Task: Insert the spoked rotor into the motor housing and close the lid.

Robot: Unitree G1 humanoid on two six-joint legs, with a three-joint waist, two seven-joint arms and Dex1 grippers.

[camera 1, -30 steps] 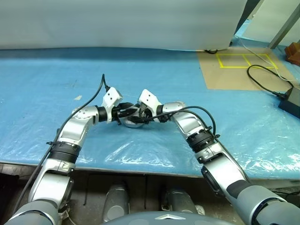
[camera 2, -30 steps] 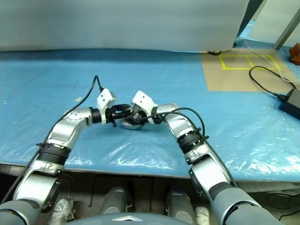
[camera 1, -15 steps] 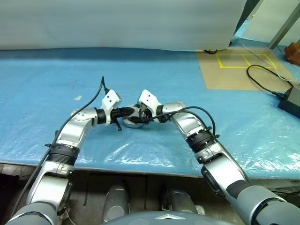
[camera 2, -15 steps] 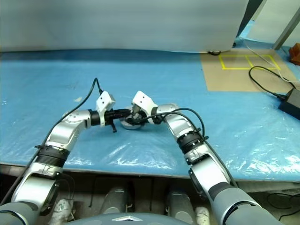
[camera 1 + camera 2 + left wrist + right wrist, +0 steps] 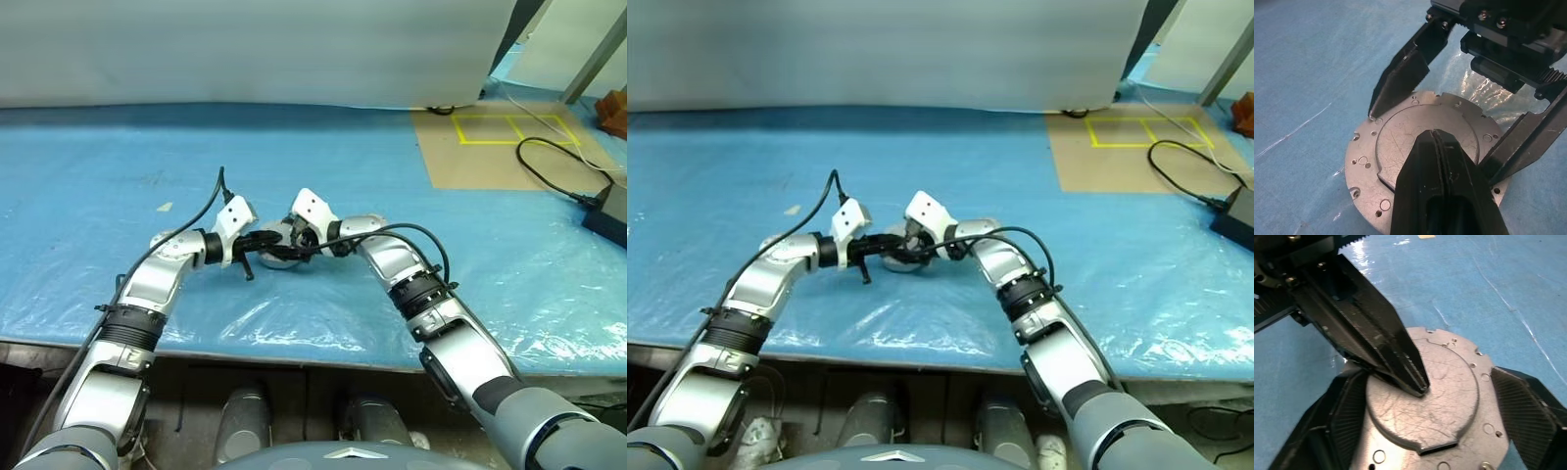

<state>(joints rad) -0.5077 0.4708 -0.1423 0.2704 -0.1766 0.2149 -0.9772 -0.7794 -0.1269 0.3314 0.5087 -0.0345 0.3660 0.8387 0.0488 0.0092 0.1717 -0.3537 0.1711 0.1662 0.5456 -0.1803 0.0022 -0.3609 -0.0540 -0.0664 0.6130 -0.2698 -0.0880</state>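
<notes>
my left tool (image 5: 1442, 161), fingers pressed together with nothing between them, tip resting on the raised middle of the lid (image 5: 1400, 147). the lid sits flat on what i take to be the housing, hidden under it, on the blue plastic-covered desk (image 5: 118, 176) between my two arms, near the front edge. rotor not visible; judged already inside.

the lid: thin metal disc, scratched, small holes round the rim, a raised round centre with a square notch. stiff, fairly light on its own, smooth, so it would slide under a closed tip. best taken by opposite edges of the rim, never by the flat face. the housing under it judged heavy enough to stay put when pressed.

my right tool (image 5: 1449, 396), fingers spread wide, one on each side of the disc, close to its rim; whether they touch the metal i cannot tell.

against a second ago: my left fingers were a little apart, now shut; the left tip has come down onto the disc. my right fingers have opened wider about the rim. disc itself in the same place on the desk.
</notes>
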